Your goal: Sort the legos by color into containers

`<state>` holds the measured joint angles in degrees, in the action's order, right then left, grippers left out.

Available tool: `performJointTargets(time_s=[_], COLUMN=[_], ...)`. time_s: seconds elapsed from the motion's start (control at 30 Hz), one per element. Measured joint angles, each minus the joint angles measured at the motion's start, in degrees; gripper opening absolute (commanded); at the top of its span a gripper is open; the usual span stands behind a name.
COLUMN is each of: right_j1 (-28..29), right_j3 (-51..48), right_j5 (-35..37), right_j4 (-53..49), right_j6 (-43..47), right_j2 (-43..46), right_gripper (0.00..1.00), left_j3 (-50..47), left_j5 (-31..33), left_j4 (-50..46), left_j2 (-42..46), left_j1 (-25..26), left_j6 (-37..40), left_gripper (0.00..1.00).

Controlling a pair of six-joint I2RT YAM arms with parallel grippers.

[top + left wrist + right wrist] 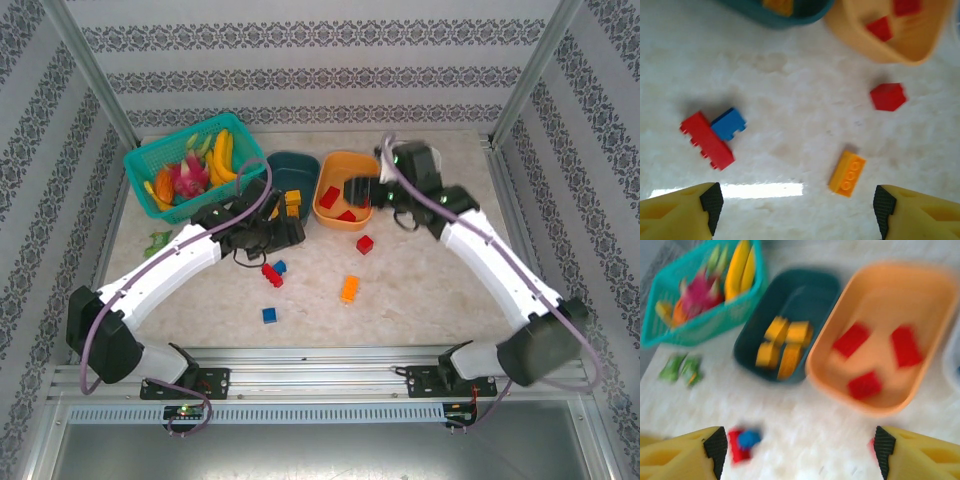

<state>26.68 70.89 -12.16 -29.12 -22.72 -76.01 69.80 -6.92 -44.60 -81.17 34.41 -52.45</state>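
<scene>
Jaws are gaping wide, empty, on left gripper [797, 210] and right gripper [797, 452].
Orange tub [890, 295] holding red legos [851, 339] is sitting at right gripper's one o'clock, teal tub [795, 290] at twelve; orange brick [847, 173] is lying near left gripper's two o'clock.

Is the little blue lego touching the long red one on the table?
Touching. In the left wrist view the blue lego sits right against the side of the long red lego, with no gap showing between them.
</scene>
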Motion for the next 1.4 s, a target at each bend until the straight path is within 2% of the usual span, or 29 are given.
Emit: performJointTargets(time_s=[0.07, 0.17, 0.33, 0.67, 0.93, 1.2, 1.4], right_j1=[3.3, 7.6, 10.2, 10.2, 10.2, 10.2, 10.2], right_j3=[-9.1, -19.4, -27.8, -28.7, -28.7, -28.6, -26.8], right_j5=[-3.1, -7.8, -13.2, -13.9, -13.9, -13.9, -13.9], right_j4=[2.0, 3.6, 5.5, 6.3, 6.3, 6.3, 6.2], right_j6=[-1.8, -3.7, -5.9, -6.1, -6.1, -6.0, -5.9], right_j2=[4.2, 9.1, 14.8, 16.4, 16.4, 14.3, 12.9], right_gripper=[0.89, 0.92, 0.92, 0.92, 0.92, 0.91, 0.90], left_j3=[-4.3, -8.9, -10.2, -10.2, -10.2, -10.2, -10.2], left_j5=[-0.5, -0.9, -0.9, 0.4, 1.5, 3.6, 5.8], left_j4=[0.0, 0.4, 2.3, 6.5, 8.0, 7.6, 4.1], left_j2=[-0.2, -1.8, -6.4, -13.2, -18.1, -18.0, -14.4], left_j1=[0.0, 0.0, 0.3, 0.5, 0.5, 0.5, 0.5], left_j6=[-2.1, -4.6, -6.8, -9.2, -9.6, -9.8, -9.8], left_gripper=[0.78, 0.77, 0.72, 0.58, 0.39, 0.27, 0.25])
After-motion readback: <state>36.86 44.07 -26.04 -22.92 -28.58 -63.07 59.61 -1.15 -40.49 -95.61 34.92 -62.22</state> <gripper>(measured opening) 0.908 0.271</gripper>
